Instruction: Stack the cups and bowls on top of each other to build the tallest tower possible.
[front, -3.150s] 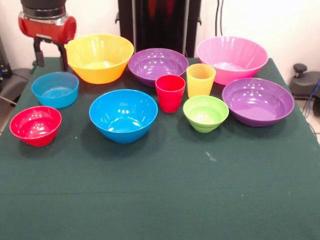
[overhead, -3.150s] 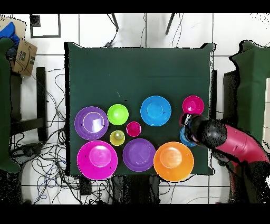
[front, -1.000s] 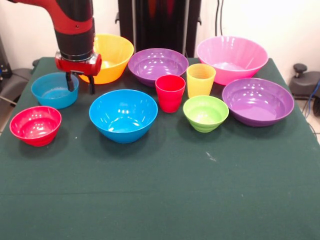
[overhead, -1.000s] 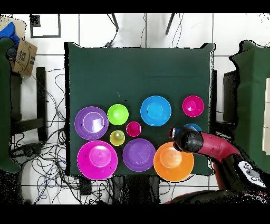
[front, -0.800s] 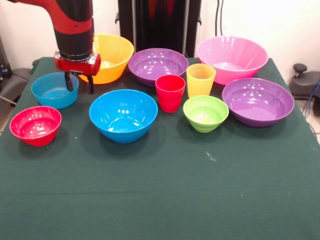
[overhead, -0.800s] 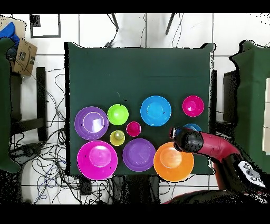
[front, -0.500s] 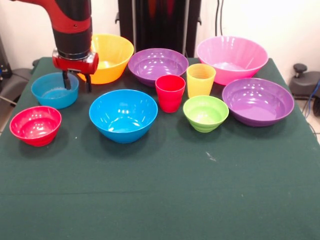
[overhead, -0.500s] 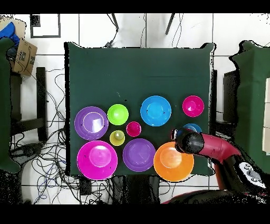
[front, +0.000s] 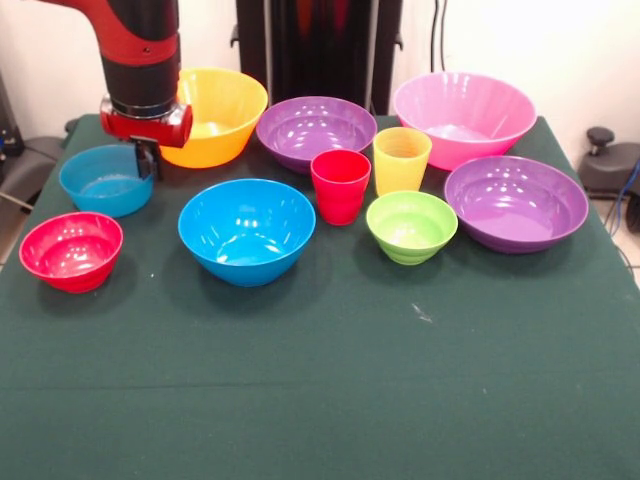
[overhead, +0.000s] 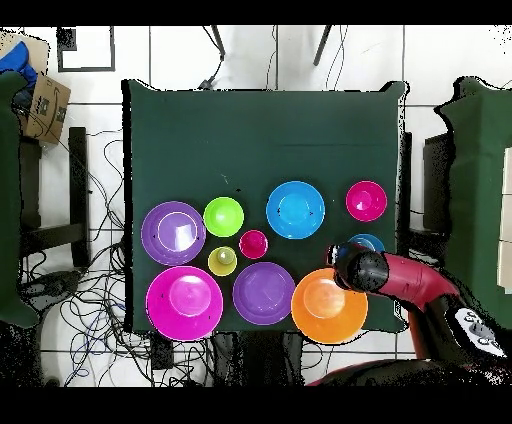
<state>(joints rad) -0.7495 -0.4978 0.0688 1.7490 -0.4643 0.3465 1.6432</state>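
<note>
My gripper (front: 148, 163) hangs at the right rim of the small blue bowl (front: 100, 180), its fingers drawn together on that rim. In the overhead view the arm's head (overhead: 360, 268) covers most of this bowl (overhead: 366, 241). All pieces stand apart on the table. The red cup (front: 340, 186) and yellow cup (front: 401, 160) are upright mid-table, beside the lime green bowl (front: 411, 226). Around them sit the medium blue bowl (front: 246, 230), the small red bowl (front: 71, 250), the large yellow bowl (front: 215, 115), the pink bowl (front: 463, 115) and two purple bowls (front: 315, 130) (front: 515, 203).
A dark green cloth (front: 330, 390) covers the table, and its near half carries nothing. A black column (front: 320, 45) rises behind the table. A cardboard box (overhead: 45, 108) and cables lie on the floor beside it.
The gripper came down from above the table to the small blue bowl and drew its fingers together at the rim. The bowl has shifted slightly left in the front view.
</note>
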